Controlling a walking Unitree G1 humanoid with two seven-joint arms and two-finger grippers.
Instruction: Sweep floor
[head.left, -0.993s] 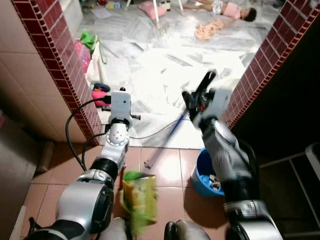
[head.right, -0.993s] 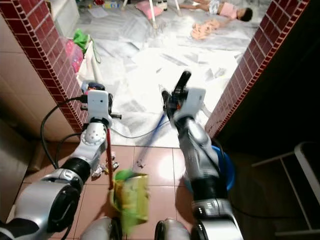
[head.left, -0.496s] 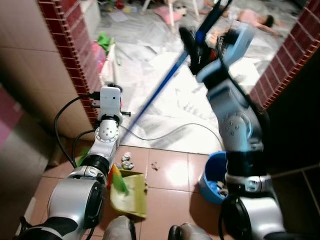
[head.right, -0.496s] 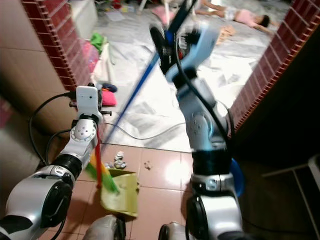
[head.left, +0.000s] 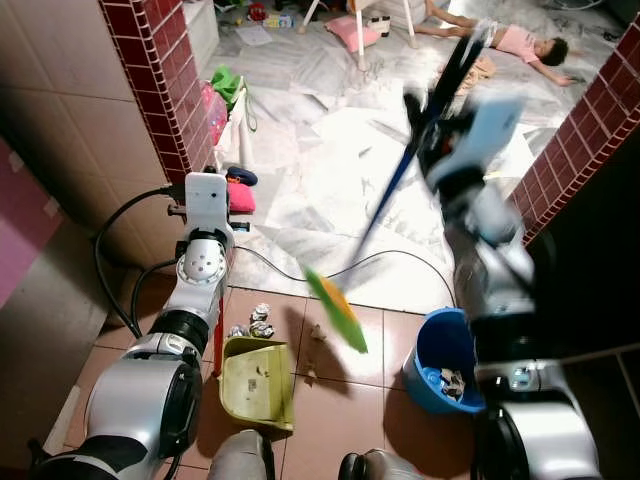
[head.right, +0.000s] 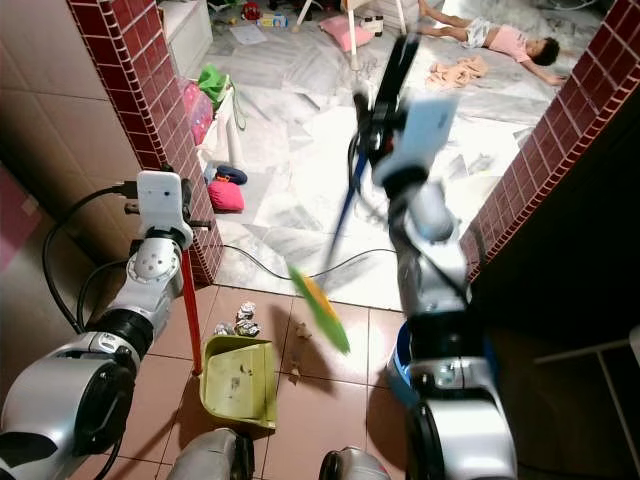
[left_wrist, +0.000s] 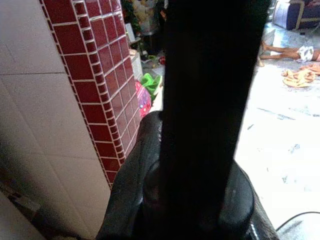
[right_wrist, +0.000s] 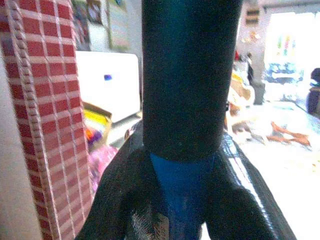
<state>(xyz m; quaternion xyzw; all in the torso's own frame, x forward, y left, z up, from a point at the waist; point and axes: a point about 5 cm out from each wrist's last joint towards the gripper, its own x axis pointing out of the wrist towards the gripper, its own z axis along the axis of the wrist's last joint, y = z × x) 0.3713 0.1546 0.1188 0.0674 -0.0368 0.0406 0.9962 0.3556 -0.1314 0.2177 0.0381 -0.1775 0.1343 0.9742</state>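
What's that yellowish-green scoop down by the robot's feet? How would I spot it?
Start at the red brick pillar on the robot's left, then look down to the brown floor tiles at its foot. There lies the dustpan, on a red handle that the left gripper holds. It is flat and open, unlike the round blue bucket on the right.

under you lies a terracotta tiled floor (head.left: 340, 410), meeting a white marble floor (head.left: 320, 160) further on. on the tiles you have a green dustpan (head.left: 256, 382), crumpled paper scraps (head.left: 252, 322) just beyond it, and a blue bucket (head.left: 440, 362). a black cable (head.left: 300, 272) crosses the marble; a person (head.left: 505, 38) lies far back.
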